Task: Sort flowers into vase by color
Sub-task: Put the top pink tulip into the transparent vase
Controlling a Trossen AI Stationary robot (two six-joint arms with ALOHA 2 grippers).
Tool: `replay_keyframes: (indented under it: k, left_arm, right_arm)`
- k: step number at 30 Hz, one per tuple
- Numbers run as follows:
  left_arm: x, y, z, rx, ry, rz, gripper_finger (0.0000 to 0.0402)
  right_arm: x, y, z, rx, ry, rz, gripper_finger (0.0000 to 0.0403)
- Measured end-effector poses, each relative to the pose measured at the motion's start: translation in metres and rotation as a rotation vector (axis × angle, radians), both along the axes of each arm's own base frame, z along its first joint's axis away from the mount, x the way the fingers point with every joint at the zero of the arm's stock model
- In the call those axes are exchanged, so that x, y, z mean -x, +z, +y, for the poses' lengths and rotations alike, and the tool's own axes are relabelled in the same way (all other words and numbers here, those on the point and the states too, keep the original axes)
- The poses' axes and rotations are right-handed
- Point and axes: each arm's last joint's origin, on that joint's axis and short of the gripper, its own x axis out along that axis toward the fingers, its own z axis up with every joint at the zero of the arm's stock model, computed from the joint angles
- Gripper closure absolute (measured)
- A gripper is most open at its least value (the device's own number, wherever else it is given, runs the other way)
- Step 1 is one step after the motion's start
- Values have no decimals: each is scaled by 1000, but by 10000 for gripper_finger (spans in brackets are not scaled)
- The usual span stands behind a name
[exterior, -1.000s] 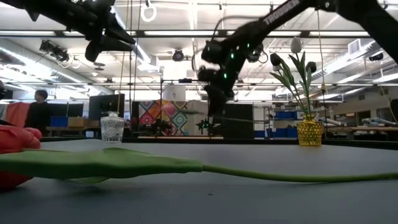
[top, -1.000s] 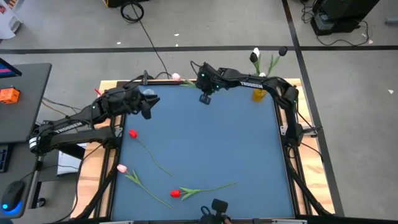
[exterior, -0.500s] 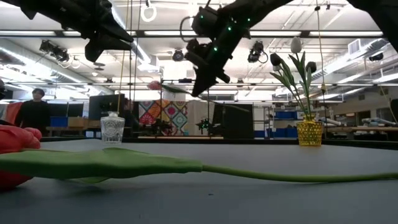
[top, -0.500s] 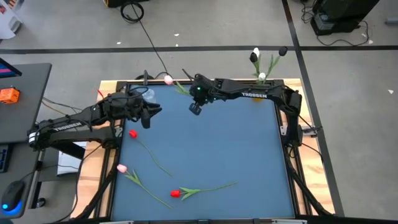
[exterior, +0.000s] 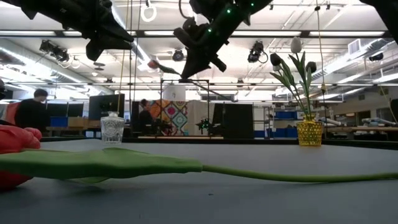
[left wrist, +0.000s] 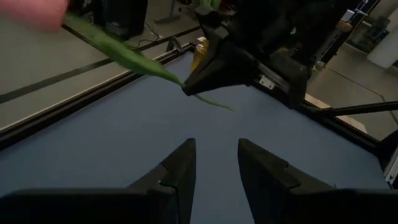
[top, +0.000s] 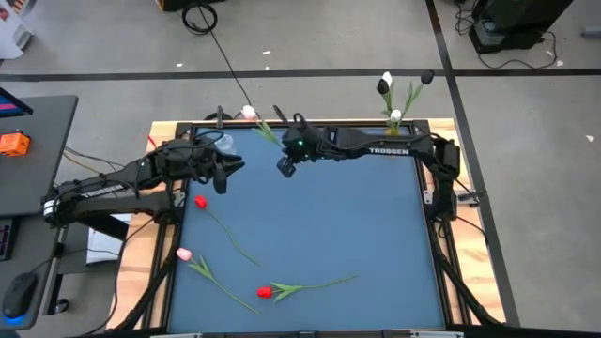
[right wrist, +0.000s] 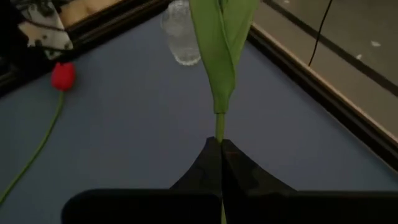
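- Pink tulip [top: 249,113] in the high view: its head overhangs the table's far edge, the stem slanting back to the right gripper [top: 285,166], which pinches the stem just below the leaves. The clear vase [top: 223,141] sits near the far left corner, close under the left gripper [top: 223,172]. The stem's long axis points roughly toward that vase, and the right arm is the one carrying. A yellow vase [top: 394,117] at the far right already holds white and dark flowers. Two red tulips [top: 200,202] and another pink one lie near the front.
- Low view: right gripper [exterior: 186,67] high above the table, tulip [exterior: 153,63] sticking out sideways, well above the clear vase [exterior: 112,129].
- Left wrist view: left fingers [left wrist: 180,171] spread, holding nothing; the carried stem [left wrist: 124,53] crosses ahead.
- Right wrist view: fingers pressed on the stem [right wrist: 219,127]; the clear vase [right wrist: 179,37] lies just beyond the leaf.
- Since a second ago the right arm has swung leftward and risen; the left has drawn in slightly.
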Motion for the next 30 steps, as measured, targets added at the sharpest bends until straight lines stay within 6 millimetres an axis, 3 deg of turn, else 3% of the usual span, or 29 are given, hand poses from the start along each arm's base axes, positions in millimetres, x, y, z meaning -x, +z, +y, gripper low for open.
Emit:
replay_keyframes:
  k: [17,30]
  left_arm:
    - [-1,5,3,-28,59,-51,271]
    - [1,8,9,-47,123,-79,207]
  right_arm:
    - [2,34,12,47,-58,-186,403]
    - [-5,42,27,118,-77,-267,403]
